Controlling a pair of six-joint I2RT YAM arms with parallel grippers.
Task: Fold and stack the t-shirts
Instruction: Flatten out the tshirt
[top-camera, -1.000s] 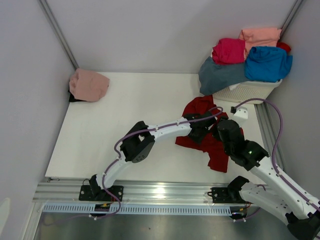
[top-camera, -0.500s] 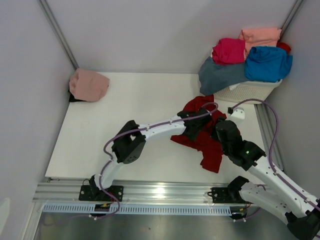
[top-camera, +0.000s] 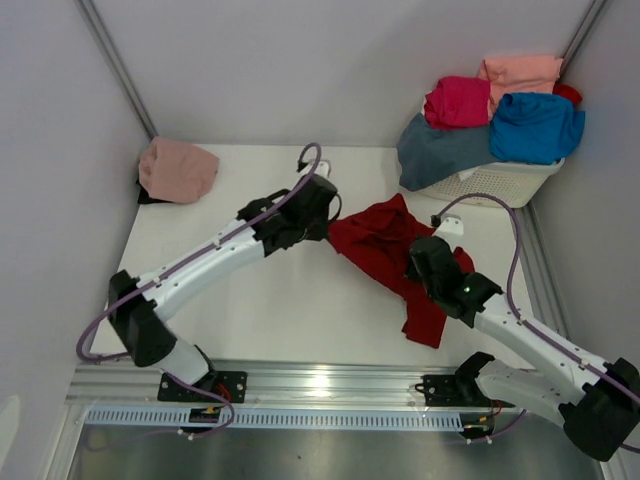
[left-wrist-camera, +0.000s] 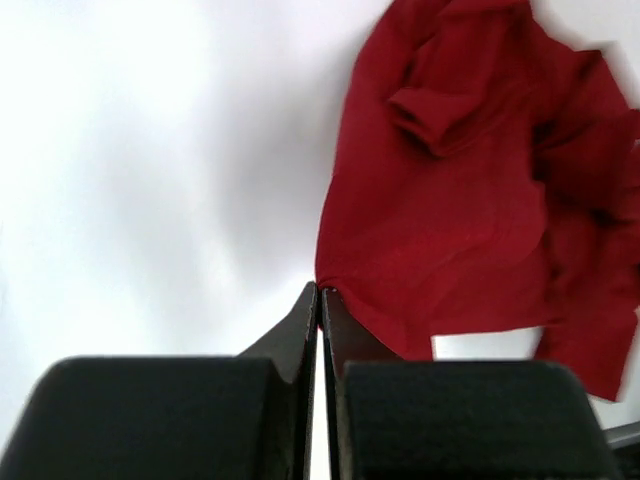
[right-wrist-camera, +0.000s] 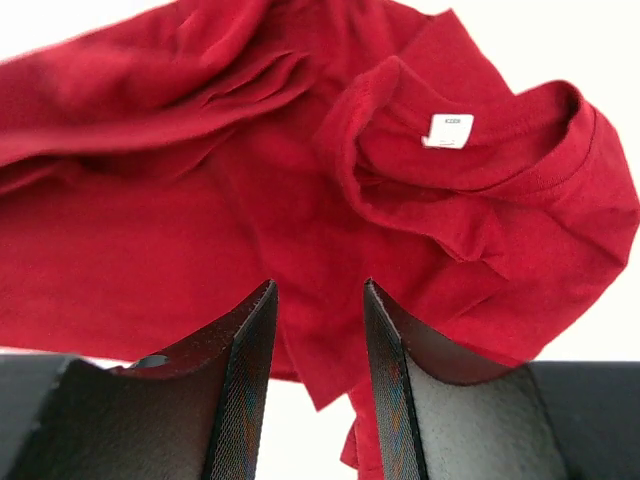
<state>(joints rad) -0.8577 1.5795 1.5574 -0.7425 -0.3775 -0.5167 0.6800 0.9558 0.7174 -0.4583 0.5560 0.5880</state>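
Dark red t-shirt (top-camera: 378, 240) lay crumpled, centre-right of top frame, on white table (top-camera: 250, 300). Left gripper (left-wrist-camera: 319, 292) closed, pinching shirt's left edge. Right gripper (right-wrist-camera: 318, 300) over shirt near collar (right-wrist-camera: 545, 172), jaws apart, gripping nothing. Other t-shirts (top-camera: 500, 115) heaped on basket (top-camera: 490, 182), upper right; pink t-shirt (top-camera: 178, 168) upper left

The dark red t-shirt (top-camera: 380, 245) lies rumpled and partly spread on the table (top-camera: 250, 300), right of centre, its collar turned up to show a white label (right-wrist-camera: 448, 130). A dusty pink t-shirt (top-camera: 178, 168) sits bundled at the far left corner. A magenta t-shirt (top-camera: 458, 100), salmon t-shirt (top-camera: 520, 70), bright blue t-shirt (top-camera: 535, 125) and slate grey-blue t-shirt (top-camera: 440, 150) are heaped together at the far right.
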